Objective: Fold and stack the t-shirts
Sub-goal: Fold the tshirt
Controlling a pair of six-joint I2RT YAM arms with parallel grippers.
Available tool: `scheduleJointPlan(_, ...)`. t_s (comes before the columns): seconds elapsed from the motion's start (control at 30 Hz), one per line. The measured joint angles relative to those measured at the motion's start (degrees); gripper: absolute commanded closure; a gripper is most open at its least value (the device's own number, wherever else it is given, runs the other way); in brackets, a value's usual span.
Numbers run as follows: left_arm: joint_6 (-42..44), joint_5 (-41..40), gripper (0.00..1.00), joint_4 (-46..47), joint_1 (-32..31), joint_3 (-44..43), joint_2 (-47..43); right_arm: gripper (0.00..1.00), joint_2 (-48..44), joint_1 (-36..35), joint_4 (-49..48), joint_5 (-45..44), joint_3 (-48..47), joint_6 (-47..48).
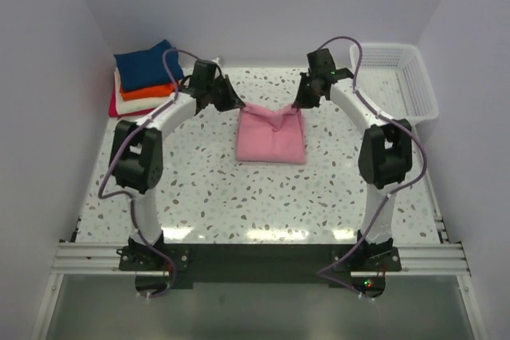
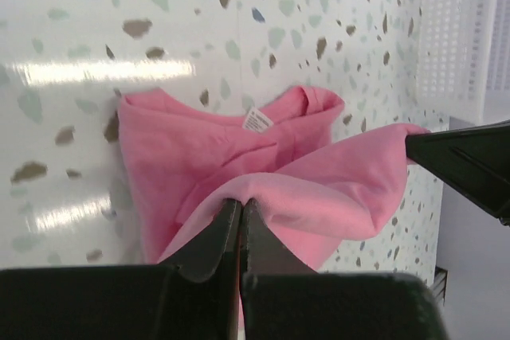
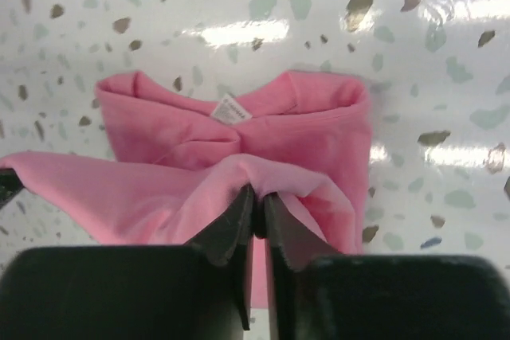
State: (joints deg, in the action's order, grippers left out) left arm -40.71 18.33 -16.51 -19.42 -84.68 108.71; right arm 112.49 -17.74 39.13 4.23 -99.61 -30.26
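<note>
Left gripper (image 2: 241, 205): clamped on a lifted edge of pink shirt (image 1: 271, 139).
Right gripper (image 3: 256, 193): clamped likewise.
Fold: was best carried level across (edge slack between them).

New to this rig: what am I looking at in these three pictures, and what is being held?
Two robot arms, the left arm and right arm, are bolted at the near edge of a speckled table. The wide picture is from a fixed camera above and behind them; the other two are from a camera on each wrist. On the table lie a pink t-shirt, a stack of folded shirts at the far left, and a white mesh basket at the far right. The left fingers and right fingers each pinch the pink t-shirt's lifted edge.
</note>
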Motion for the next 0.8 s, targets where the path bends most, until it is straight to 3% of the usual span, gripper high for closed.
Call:
scheduleJointPlan(0.03, 0.07, 1.2, 0.84, 1.07, 1.05, -2.75, 3.89, 0.6, 3.5, 0.87, -0.39, 0.63, -2.67, 0.22)
scheduleJointPlan(0.07, 0.42, 2.78, 0.61, 1.49, 2.14, -5.62, 7.8, 0.49, 6.23, 1.57, -0.2, 1.09, -4.9, 0.17)
scheduleJointPlan(0.17, 1.25, 6.54, 0.34, 3.34, 4.57, -11.54, 16.7, 0.35, 14.34, 3.98, 0.57, 2.05, -11.61, 1.27)
scheduleJointPlan(0.27, 1.64, 8.55, 0.29, 3.17, 6.56, -12.83, 20.13, 0.35, 16.59, 5.92, 1.25, 2.51, -13.03, 1.75)
scheduleJointPlan(0.5, 3.08, 7.93, 0.43, 3.15, 7.93, -11.13, 14.88, 0.34, 8.41, 6.34, -0.79, 0.13, -4.35, 1.84)
scheduleJointPlan(0.53, 3.34, 7.39, 0.51, 3.21, 7.54, -9.9, 13.16, 0.35, 6.93, 5.51, -0.87, -0.74, -3.04, 1.88)
scheduleJointPlan(0.6, 4.02, 5.75, 0.55, 3.34, 6.27, -7.61, 9.97, 0.35, 4.59, 3.34, -1.25, -2.45, -1.01, 2.08)
scheduleJointPlan(0.63, 4.44, 5.03, 0.64, 3.45, 5.38, -6.75, 8.74, 0.35, 3.74, 2.01, -1.6, -3.21, -0.15, 2.21)
scheduleJointPlan(0.8, 5.92, 3.78, 0.75, 3.85, 1.2, -6.36, 8.76, 0.38, 3.87, -3.15, -2.99, -4.33, 0.63, 2.73)
